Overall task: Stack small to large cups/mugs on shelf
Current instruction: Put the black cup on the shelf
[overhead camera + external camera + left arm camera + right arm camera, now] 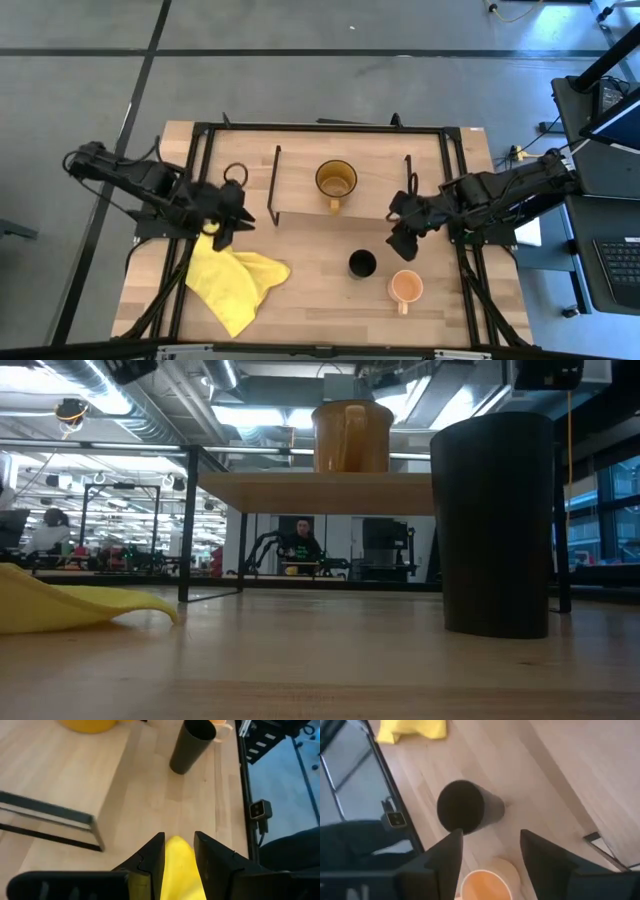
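The amber glass mug [336, 182] stands upright on the light-wood shelf [300, 185]; it also shows in the low view [350, 435] on the shelf board [320, 492]. The small black cup [362, 263] stands upright on the table in front of the shelf. The peach-orange mug [405, 288] stands to its right, nearer the front edge. My right gripper [490, 850] is open and hovers above these two, touching neither. My left gripper [177, 852] is open at the shelf's left, above a corner of the yellow cloth [180, 870], and touches nothing.
The yellow cloth [235, 280] lies crumpled on the table's front left. Thin dark rod legs [50, 820] carry the shelf. A black frame [320, 128] runs around the tabletop. A person [300, 545] sits in the room beyond the far edge.
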You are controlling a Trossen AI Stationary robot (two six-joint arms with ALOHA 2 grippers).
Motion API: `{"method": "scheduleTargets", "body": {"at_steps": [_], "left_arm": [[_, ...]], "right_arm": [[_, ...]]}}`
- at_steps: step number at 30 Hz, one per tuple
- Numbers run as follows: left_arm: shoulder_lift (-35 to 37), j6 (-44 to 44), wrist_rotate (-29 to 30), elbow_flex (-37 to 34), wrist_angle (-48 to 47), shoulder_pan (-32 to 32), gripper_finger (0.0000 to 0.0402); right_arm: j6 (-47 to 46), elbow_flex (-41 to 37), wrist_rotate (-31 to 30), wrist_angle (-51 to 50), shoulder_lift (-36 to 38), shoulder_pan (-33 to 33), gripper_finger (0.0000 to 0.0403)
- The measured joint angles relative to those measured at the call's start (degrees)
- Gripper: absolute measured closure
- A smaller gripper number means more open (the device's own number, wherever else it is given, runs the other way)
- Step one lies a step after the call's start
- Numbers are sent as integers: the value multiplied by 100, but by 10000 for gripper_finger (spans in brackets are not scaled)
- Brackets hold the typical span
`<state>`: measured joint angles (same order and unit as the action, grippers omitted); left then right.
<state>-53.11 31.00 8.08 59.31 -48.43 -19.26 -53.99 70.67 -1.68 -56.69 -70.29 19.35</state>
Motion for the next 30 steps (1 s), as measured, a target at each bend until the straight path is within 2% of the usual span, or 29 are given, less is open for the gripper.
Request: {"method": "scheduleTargets", "body": {"at_steps": [4,6,14,17,23,26,30], "left_arm": [[-466,8,466,180,97,-615,302],[-873,-303,651,469,107,-798,302],[-3018,-2778,764,2341,-689,-760,302],[-3623,-3828,571,3089,-773,-536,302],[-4545,-5373,-687,4210,-490,50,302],[-4969,-5979,-1027,4506,-478,190,302],[-5473,-6533,-1148,4583,-312,206,302]], "right_arm": [[54,-2,-334,-174,-28,235,201],[55,-2,-462,-316,-26,330,201],[167,-2,-733,-232,34,655,201],[162,-2,-1340,63,171,755,201],[-118,-2,-2858,995,670,997,201],[-112,-2,-3795,1402,946,1223,201],[30,-2,-5072,1879,1311,1510,201]]}}
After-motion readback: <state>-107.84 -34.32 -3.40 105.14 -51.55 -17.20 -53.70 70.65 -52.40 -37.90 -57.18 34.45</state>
